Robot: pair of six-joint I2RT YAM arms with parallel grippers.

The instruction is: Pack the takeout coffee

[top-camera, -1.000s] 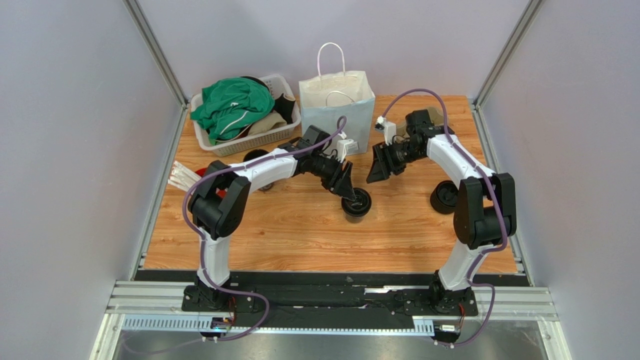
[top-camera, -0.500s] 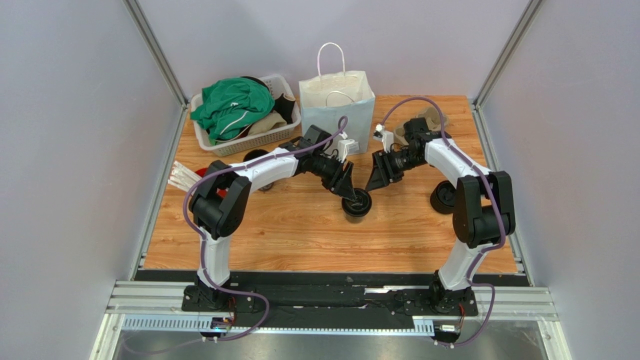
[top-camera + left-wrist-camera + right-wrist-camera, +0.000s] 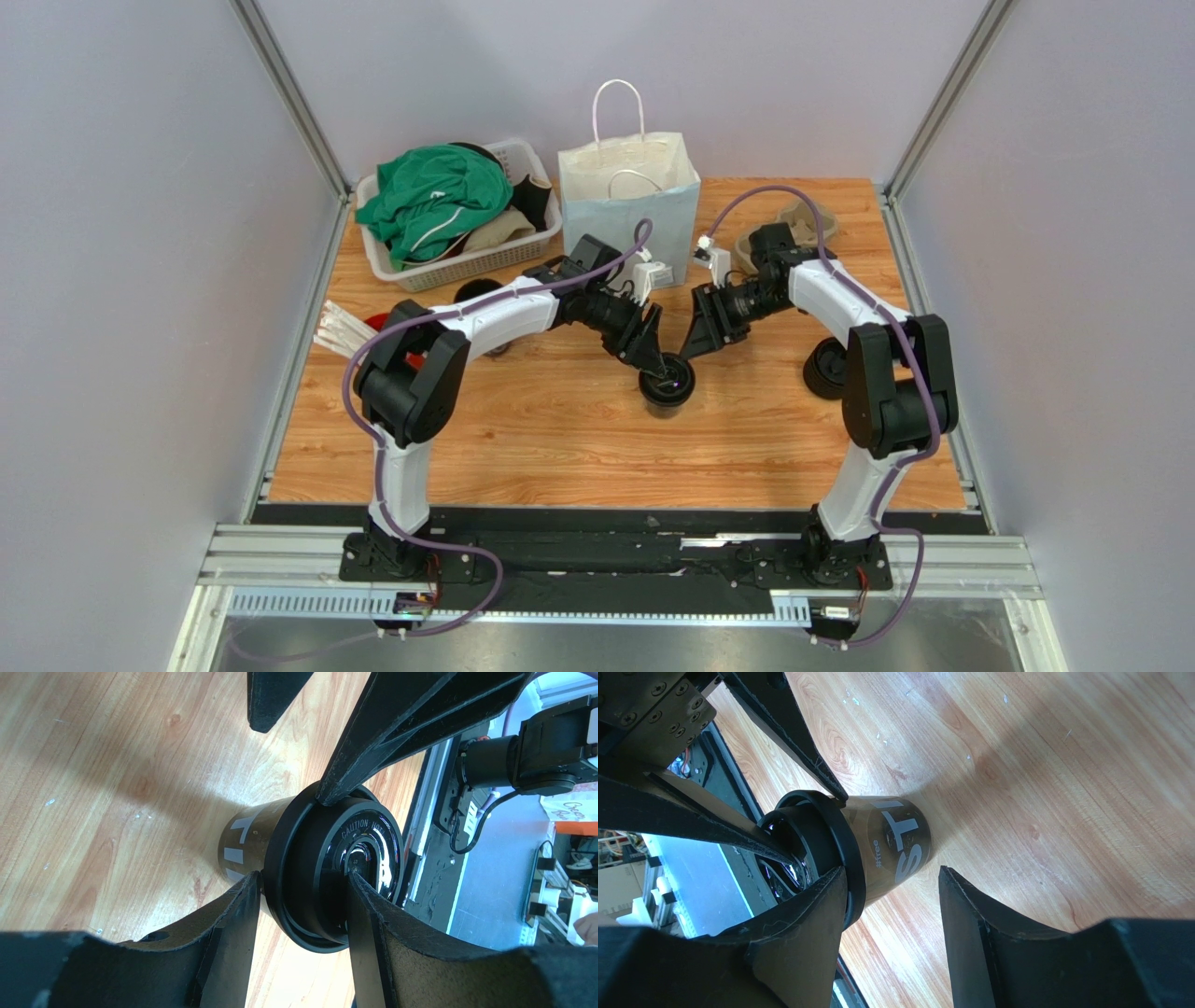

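Observation:
The takeout coffee [image 3: 666, 381], a brown cup with white lettering [image 3: 901, 842] and a black lid [image 3: 330, 875], stands upright mid-table. My left gripper [image 3: 655, 359] reaches it from the left and is shut on the lid's edge [image 3: 302, 882], one finger against the rim and the other across the lid's top. My right gripper [image 3: 697, 340] comes in from the right and stands half open [image 3: 892, 873]. One of its fingers [image 3: 393, 735] touches the lid's rim, the other hangs free beside the cup wall.
A white paper bag [image 3: 631, 196] with handles stands open behind the cup. A basket [image 3: 421, 269] of clothes sits back left. White straws [image 3: 337, 329] lie at the left edge. A squat black round piece [image 3: 828, 367] rests just left of the right arm's elbow.
My right gripper has swung down and left toward the cup, narrowing a little, until one finger meets the lid. The left gripper and the cup have hardly moved.

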